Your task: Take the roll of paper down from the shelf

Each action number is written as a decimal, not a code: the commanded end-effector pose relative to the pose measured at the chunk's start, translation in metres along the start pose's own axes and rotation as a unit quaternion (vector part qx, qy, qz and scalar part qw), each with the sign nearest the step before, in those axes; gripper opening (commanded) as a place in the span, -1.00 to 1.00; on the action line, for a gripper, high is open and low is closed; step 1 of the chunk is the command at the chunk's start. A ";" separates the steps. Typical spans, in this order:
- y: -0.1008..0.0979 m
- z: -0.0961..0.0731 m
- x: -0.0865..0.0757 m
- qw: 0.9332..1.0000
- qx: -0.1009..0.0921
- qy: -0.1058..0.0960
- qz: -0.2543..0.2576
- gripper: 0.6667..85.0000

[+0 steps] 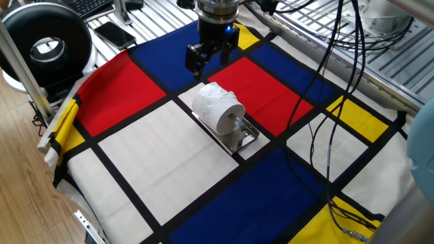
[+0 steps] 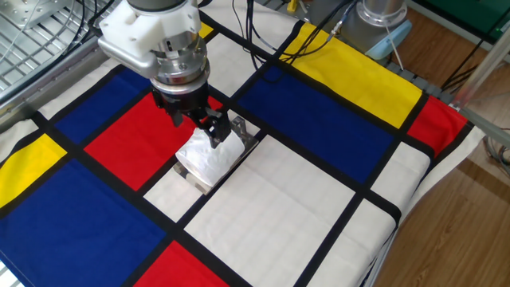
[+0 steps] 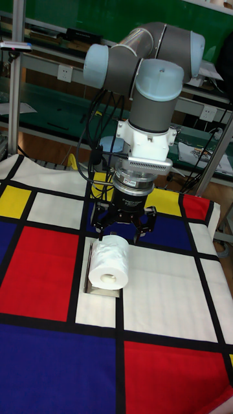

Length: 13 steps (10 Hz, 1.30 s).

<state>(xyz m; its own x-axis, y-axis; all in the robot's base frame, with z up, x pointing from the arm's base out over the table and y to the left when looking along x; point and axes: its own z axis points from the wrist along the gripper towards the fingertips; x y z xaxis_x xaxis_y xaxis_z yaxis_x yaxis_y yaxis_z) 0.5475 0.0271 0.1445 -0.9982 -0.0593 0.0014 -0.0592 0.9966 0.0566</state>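
One fixed view: roll of paper (image 1: 218,108), white, embossed, on shelf (image 1: 241,135) of shiny metal; gripper (image 1: 205,62) spread, behind it, apart.
Other fixed view: holder mostly hidden; checked cloth (image 2: 319,112).
Tall fixed view: hollow core facing camera.

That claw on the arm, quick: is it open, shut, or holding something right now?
Gripper: open and holding nothing, hanging above the roll of paper, which sits on the shelf.
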 end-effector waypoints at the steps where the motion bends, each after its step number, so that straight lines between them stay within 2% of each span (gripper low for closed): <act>1: -0.001 0.000 0.005 1.000 0.000 0.010 0.008 0.86; 3: 0.004 0.005 0.004 1.000 -0.003 0.008 0.015 0.86; 6: 0.008 0.028 0.003 1.000 -0.003 -0.007 0.022 0.86; 8: 0.004 0.026 -0.002 1.000 -0.002 -0.013 0.017 0.88; 10: 0.005 0.026 0.009 1.000 -0.004 0.008 0.015 0.88; 13: 0.004 0.026 0.010 1.000 -0.002 0.011 0.020 0.88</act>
<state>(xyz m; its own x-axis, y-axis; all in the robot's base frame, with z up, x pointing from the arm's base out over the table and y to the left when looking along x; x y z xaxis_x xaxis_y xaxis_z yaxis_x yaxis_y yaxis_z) 0.5390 0.0304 0.1181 -0.9994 -0.0293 0.0168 -0.0284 0.9983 0.0518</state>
